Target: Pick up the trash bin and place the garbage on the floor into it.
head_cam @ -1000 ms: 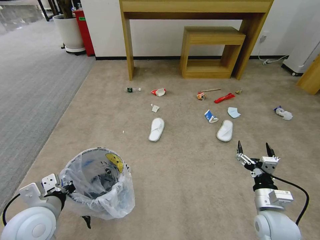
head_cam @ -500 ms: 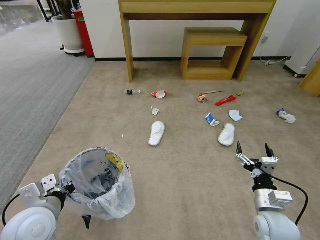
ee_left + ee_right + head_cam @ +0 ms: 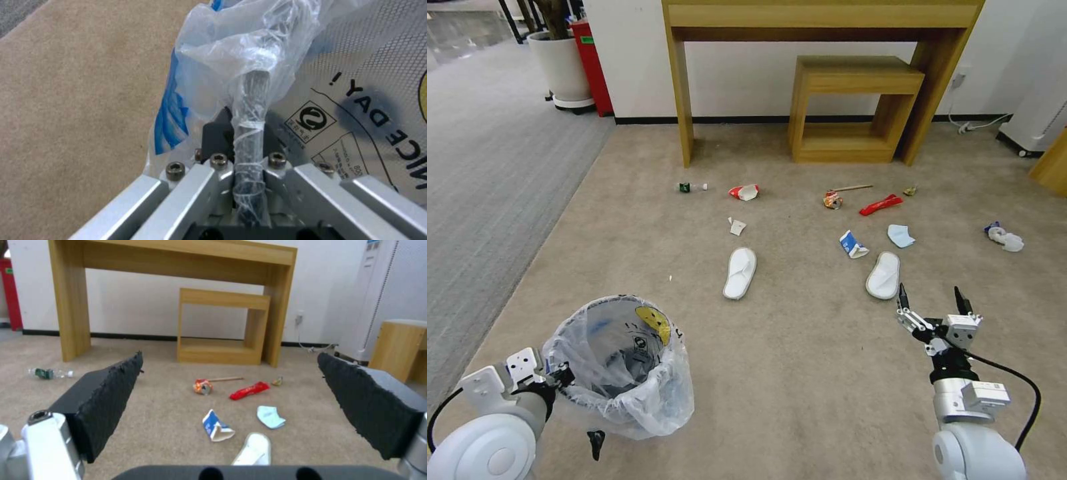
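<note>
The left pincer [image 3: 560,375] is shut on the trash bin's [image 3: 620,367] crinkled bag. The small scrap [image 3: 910,191] beside the red wrapper [image 3: 880,204] is too small to identify. The plant pot [image 3: 564,67] is cut off at the upper left.

On the floor [image 3: 800,373], the trash bin [image 3: 620,373] sits at seven o'clock, the right gripper [image 3: 930,300] at four. Two slippers [image 3: 740,273] lie mid-floor; toward twelve, the bottle [image 3: 691,187], cup [image 3: 744,192] and wrapper [image 3: 880,204] lie before the desk [image 3: 820,13].
</note>
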`<state>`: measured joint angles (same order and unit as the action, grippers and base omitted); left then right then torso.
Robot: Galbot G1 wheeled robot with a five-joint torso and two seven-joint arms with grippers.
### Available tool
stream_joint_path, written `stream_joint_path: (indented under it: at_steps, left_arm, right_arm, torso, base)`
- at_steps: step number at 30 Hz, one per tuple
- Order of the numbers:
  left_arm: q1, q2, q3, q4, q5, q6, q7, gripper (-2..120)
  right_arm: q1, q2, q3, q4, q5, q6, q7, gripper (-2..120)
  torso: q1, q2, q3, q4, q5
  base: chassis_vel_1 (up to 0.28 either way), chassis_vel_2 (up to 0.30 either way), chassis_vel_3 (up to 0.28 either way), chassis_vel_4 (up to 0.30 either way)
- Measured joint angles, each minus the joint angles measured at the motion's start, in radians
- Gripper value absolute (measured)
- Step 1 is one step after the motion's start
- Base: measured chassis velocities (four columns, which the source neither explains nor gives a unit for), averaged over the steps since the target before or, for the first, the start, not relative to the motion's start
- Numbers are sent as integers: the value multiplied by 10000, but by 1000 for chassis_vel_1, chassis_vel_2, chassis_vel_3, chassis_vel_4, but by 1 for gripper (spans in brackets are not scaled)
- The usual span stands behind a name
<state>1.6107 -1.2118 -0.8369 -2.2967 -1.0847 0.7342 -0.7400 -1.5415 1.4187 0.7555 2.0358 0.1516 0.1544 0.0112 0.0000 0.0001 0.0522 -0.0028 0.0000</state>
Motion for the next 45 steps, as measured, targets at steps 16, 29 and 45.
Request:
stream_joint_path:
  at_steps: [16, 29, 45]
  left_arm:
    - [17, -4, -18, -28, -1, -33, 3, 1]
    - [57, 21, -46, -38, 6, -46, 5, 1]
    - [36, 32, -33, 22, 29, -62, 5, 1]
  right_arm:
    - [-12, 27, -5, 16, -36, 9, -36, 100]
    - [-24, 25, -9, 35, -71, 15, -65, 100]
    - [13, -5, -14, 25, -86, 22, -72, 100]
  torso:
    - [0, 0, 0, 1, 0]
    - [0, 0, 0, 1, 0]
    - [0, 0, 0, 1, 0]
  base:
    - [-82, 80, 82, -79]
    - [-73, 75, 75, -82]
    - [-72, 74, 70, -77]
